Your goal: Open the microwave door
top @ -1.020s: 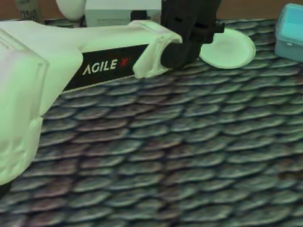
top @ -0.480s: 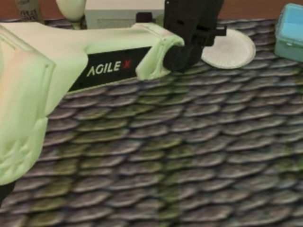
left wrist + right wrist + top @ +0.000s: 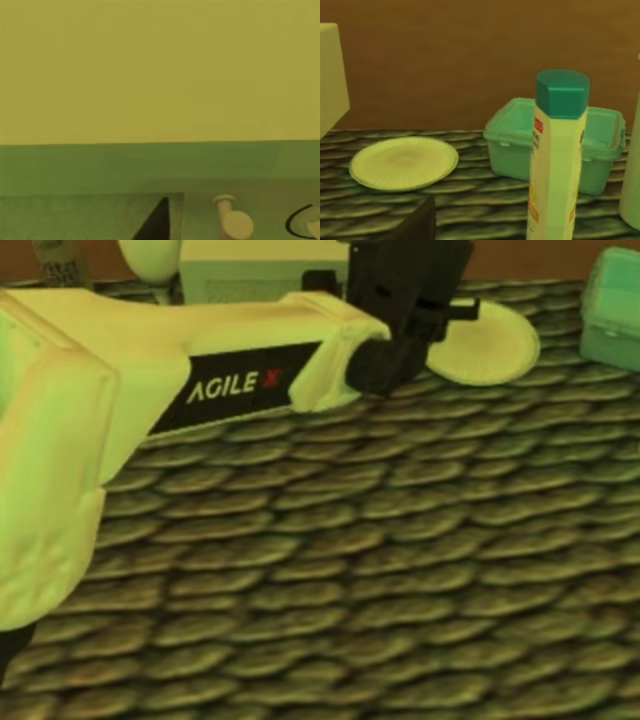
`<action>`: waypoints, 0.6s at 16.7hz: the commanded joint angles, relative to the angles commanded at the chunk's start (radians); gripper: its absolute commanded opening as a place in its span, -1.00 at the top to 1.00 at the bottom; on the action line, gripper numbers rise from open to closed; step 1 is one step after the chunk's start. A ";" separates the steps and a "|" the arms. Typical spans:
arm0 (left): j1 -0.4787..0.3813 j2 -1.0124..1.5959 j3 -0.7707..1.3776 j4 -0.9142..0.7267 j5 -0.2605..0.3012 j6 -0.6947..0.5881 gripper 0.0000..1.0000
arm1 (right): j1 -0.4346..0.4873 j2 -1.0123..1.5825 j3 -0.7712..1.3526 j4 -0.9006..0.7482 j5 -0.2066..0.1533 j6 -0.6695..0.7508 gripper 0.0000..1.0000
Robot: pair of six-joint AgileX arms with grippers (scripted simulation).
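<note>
One hand works: my left hand (image 3: 400, 300) sits against the microwave (image 3: 260, 270) at the worktop's far edge; grip state unclear. A missed door edge could shove it backward.

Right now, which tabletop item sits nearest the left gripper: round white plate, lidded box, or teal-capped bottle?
The round white plate: the left gripper overlaps its edge in the top view. The light lidded box sits at the right edge; the teal-capped bottle shows only on the right wrist view.

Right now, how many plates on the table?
1. The plate lies flat at the far side, between the microwave and the box; the left gripper, at the microwave, overlaps its edge. The left arm may hide others.
</note>
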 joint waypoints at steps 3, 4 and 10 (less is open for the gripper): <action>0.000 0.000 0.000 0.000 0.000 0.000 1.00 | 0.000 0.000 0.000 0.000 0.000 0.000 -1.00; 0.000 0.000 0.000 0.000 0.000 0.000 1.00 | 0.000 0.000 0.000 0.000 0.000 0.000 -1.00; 0.000 0.000 0.000 0.000 0.000 0.000 1.00 | 0.000 0.000 0.000 0.000 0.000 0.000 -1.00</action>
